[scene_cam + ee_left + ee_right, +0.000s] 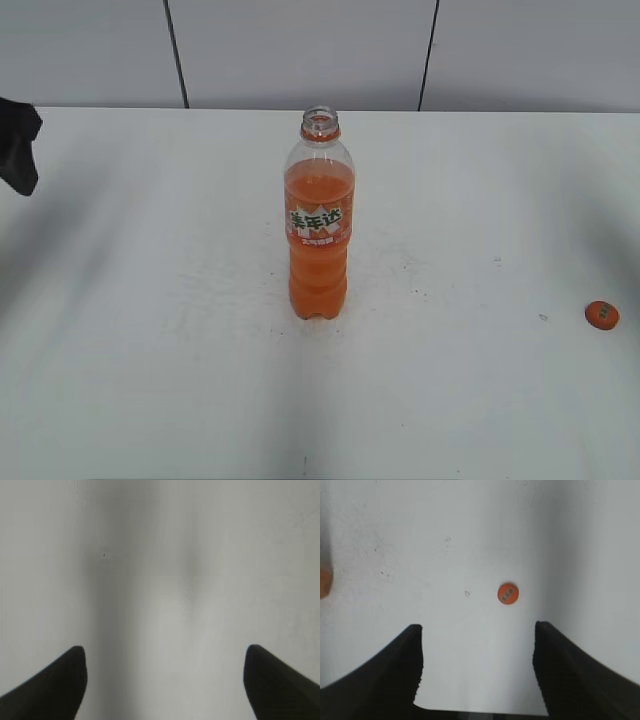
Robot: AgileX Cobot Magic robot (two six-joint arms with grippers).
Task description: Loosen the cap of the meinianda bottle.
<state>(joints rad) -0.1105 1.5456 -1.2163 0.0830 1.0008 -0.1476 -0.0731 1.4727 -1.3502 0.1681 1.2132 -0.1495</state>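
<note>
Exterior view: the meinianda bottle point(319, 225) stands upright near the middle of the white table point(150, 350), label facing the camera, orange drink filling it to just above the label. Its neck is uncapped, w/ the orange ring just below the mouth. The cap point(602, 315) lies flat on the table far to the right, near the frame edge, well apart from the bottle. A dark part of the left arm point(20, 145) shows at the left edge, well apart from the bottle; no claw tips can be made out here. The right arm is out of this view.

Left wrist view: the left gripper point(165, 675) is spread wide, two dark fingertips point(60, 685) at the bottom corners w/ only bare table between them. It holds nothing. Neither bottle nor cap appears here, so their place relative to this claw can't be told from this view.

Right wrist view: the right gripper point(477, 665) is also released, fingers point(395, 670) apart, nothing between them but table. The cap point(508, 593) lies top side up, mark showing, beyond the tips and a bit toward the right finger, not touching either. An orange blur at the left edge is prob. the bottle point(324, 582), well off to the side of the claw.
</note>
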